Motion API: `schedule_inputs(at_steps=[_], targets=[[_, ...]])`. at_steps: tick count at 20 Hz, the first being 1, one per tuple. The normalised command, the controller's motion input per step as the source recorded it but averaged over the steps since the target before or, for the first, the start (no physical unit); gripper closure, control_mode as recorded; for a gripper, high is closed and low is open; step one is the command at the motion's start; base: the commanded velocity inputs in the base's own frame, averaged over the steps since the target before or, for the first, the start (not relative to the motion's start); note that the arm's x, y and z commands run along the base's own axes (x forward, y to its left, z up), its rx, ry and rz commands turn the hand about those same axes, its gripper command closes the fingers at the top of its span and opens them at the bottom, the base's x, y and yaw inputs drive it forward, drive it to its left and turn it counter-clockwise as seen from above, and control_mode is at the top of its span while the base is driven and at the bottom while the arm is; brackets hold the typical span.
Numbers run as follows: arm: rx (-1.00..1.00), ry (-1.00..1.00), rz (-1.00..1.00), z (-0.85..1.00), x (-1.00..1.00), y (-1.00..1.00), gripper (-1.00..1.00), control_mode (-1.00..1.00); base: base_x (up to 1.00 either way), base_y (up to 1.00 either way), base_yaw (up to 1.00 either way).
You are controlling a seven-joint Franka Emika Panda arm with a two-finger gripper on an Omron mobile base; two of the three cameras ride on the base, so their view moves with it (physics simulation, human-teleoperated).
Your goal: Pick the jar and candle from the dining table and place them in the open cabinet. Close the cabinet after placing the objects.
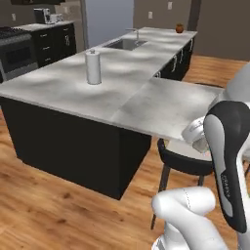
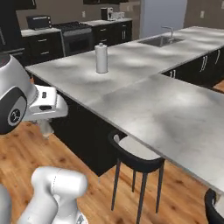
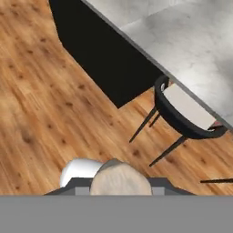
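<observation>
Over the wood floor (image 3: 45,113) beside the marble dining table (image 1: 171,105) and a black-framed chair (image 3: 186,113) — hovering with gripper (image 2: 45,127) pinched narrow around a pale round object (image 3: 120,177) — jar or candle, impossible to tell.

The jar (image 3: 120,179) - a rounded, mottled pale-brown shape seen close up - is held in the air, off the dining table (image 1: 171,105) and well away from its near edge. The table's grey-white marble top lies bare - long and flat.
</observation>
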Motion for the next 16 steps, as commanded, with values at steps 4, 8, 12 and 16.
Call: schedule_inputs(at_steps=[4,8,12,16], targets=[[0.0,0.0,0.0,0.0,0.0,0.0,1.0,1.0,-0.06,0.79,0.88],[0.0,0.0,0.0,0.0,0.0,0.0,1.0,1.0,0.03,0.83,0.84],[0.0,0.0,0.0,0.0,0.0,0.0,1.0,1.0,0.7,0.68,0.68],[0.0,0.0,0.0,0.0,0.0,0.0,1.0,1.0,1.0,0.39,0.39]])
